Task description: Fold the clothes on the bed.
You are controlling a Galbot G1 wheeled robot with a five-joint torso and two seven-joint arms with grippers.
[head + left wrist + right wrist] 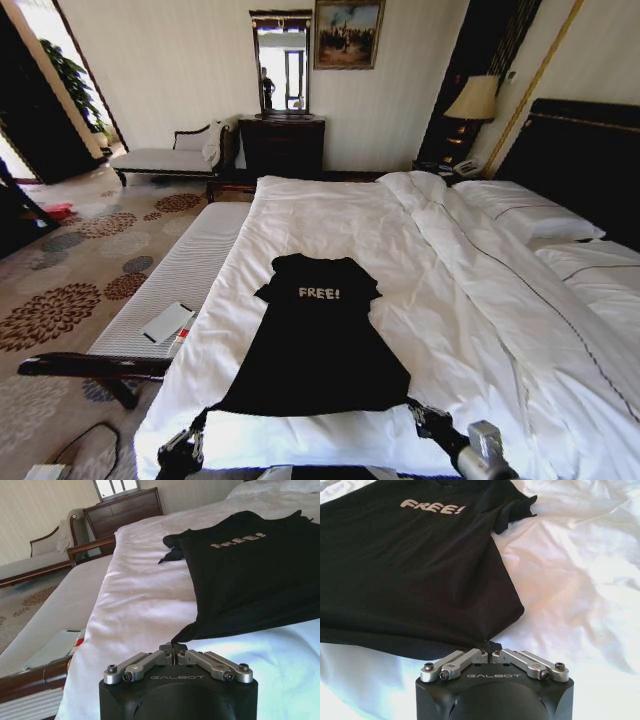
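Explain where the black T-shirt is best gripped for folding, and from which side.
Grip the T-shirt at its two bottom hem corners, coming from the near long side of the bed. It lies flat, hem nearest the robot; the left gripper and right gripper pinch them.

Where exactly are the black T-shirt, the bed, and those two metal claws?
T-shirt point(315, 350), head view: mid-body, below the lettering.
Bed point(340, 215), head view: bare white duvet beyond the shirt.
Left gripper point(174, 652), left wrist view: fingertips shut on a hem corner.
Right gripper point(489, 649), right wrist view: fingertips shut on the other hem corner.

A pale upholstered chaise bench point(170, 155) stands beside a dark wooden dresser point(282, 146). A framed painting point(347, 34) hangs above.
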